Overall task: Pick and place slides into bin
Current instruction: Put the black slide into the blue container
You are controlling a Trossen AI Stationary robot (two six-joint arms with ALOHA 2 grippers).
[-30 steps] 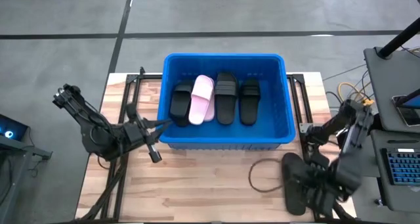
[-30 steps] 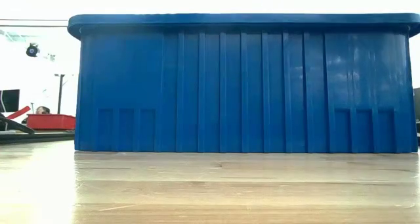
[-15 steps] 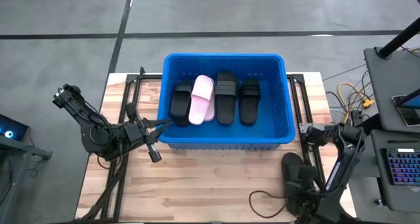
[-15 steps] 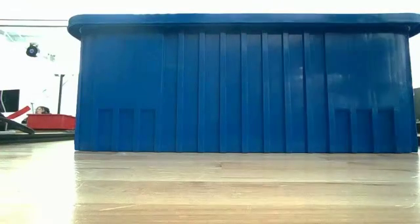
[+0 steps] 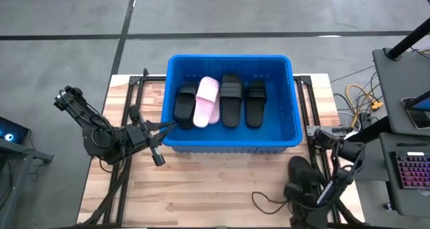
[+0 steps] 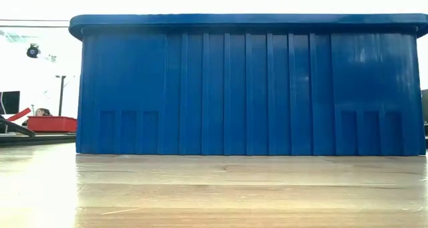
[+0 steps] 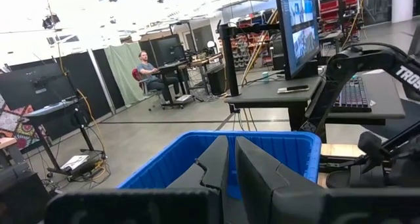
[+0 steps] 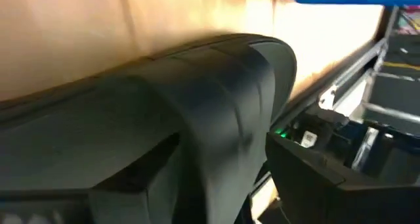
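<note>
The blue bin (image 5: pixel 228 58) stands at the table's far middle and fills the low view (image 6: pixel 247 87). Three black slides (image 5: pixel 185 103) (image 5: pixel 231 99) (image 5: pixel 255 103) and two pale pink ones (image 5: pixel 206 101) lie in it, one pink one partly on the other. Another black slide (image 5: pixel 297 168) lies on the wood at the near right. My right gripper (image 5: pixel 306 192) has come down over it, and the slide's strap (image 8: pixel 197 119) fills the right wrist view. My left gripper (image 5: pixel 161 127) waits shut and level by the bin's near left corner, its fingers (image 7: pixel 230 165) holding nothing.
A thin cable loop (image 5: pixel 269 202) lies on the wood left of the right gripper. Black frame rails (image 5: pixel 131 101) run along both sides of the bin. A desk with a keyboard (image 5: pixel 410 168) stands past the right edge. Bare wood (image 5: pixel 201 189) lies near the front middle.
My right gripper has gone down and toward the table's near edge, tipping nose-down over the black slide at the near right. The cable loop has slid with it toward the near edge. The slide on the table has stayed where it was.
</note>
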